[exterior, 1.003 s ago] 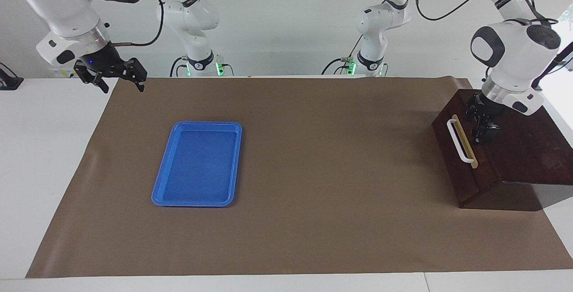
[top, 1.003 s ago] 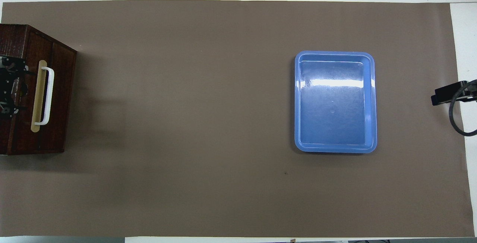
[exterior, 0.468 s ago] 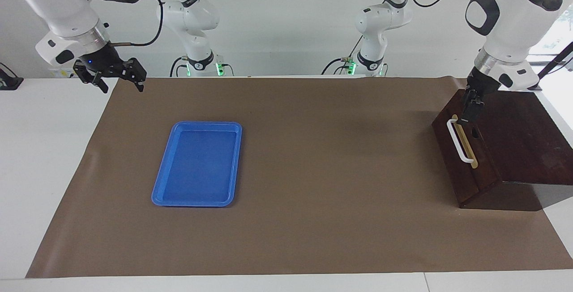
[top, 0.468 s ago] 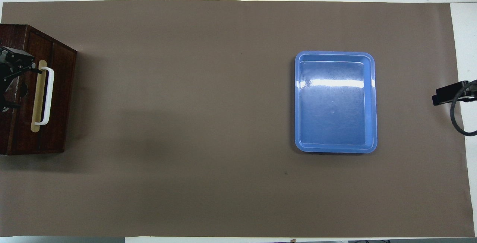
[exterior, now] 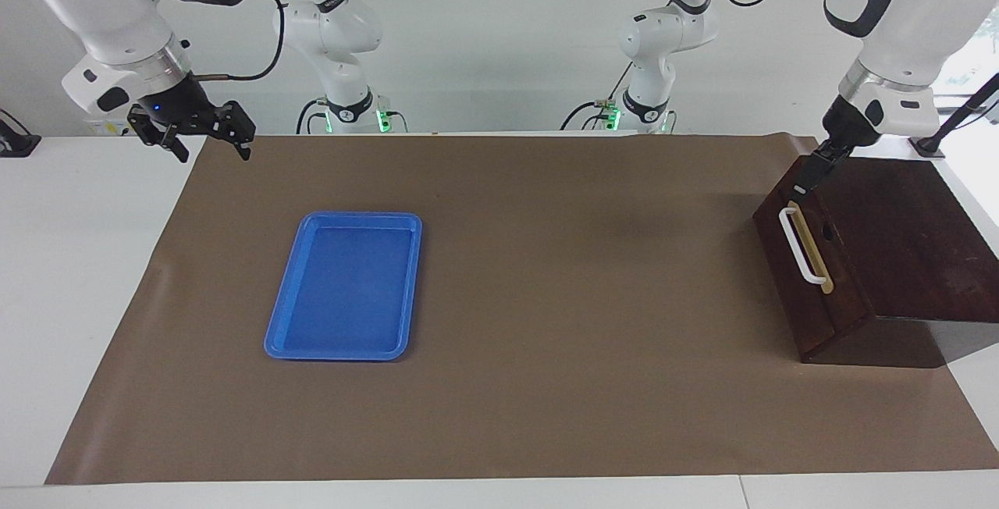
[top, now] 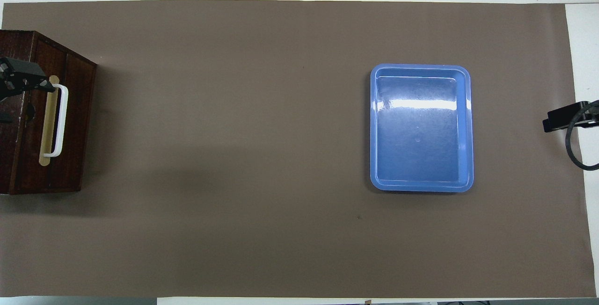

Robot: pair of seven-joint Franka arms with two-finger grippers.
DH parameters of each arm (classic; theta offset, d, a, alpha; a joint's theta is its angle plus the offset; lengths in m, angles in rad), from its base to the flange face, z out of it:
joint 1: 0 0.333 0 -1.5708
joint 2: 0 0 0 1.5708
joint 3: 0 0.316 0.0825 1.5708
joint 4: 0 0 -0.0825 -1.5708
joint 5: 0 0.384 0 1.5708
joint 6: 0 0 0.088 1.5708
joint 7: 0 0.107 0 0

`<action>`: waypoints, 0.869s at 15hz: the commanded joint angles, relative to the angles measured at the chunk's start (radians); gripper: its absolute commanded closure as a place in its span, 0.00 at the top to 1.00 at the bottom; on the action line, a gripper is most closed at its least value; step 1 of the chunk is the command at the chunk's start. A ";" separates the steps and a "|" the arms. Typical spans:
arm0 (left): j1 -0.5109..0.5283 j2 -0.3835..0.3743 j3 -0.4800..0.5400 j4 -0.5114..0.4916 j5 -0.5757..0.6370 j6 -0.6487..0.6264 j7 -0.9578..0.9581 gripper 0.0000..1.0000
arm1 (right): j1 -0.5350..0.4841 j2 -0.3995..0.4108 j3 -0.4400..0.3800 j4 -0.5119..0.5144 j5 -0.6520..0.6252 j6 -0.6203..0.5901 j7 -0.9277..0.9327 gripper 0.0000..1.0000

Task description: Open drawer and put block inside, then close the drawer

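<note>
White tabletop [exterior: 94, 275] carrying a brown mat [exterior: 562, 275]. At the left arm's end of the mat stands a dark wooden box [exterior: 897, 251]; its drawer [exterior: 804, 290] is shut, front facing the mat's centre, white bar handle [exterior: 801, 246] on a tan strip. Toward the right arm's end lies a flat blue tray [exterior: 343, 286], well apart from the box. Left tool [exterior: 812, 176] is raised above the box, over the handle's end nearer the robots; its fingers are spread. Right tool [exterior: 209, 140], fingers spread and holding nothing, waits over the middle of the mat's short edge. No block is visible.
</note>
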 commanded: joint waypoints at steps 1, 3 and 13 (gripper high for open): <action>-0.006 0.009 0.008 0.021 -0.014 -0.037 0.197 1.00 | -0.017 0.000 0.010 0.007 -0.019 -0.005 0.005 1.00; -0.006 0.008 0.010 0.021 -0.011 -0.069 0.314 1.00 | -0.013 0.000 0.010 0.007 -0.046 -0.005 0.005 1.00; -0.015 -0.014 0.004 0.016 0.070 -0.159 0.448 1.00 | -0.005 0.001 0.014 0.008 -0.033 -0.007 0.005 1.00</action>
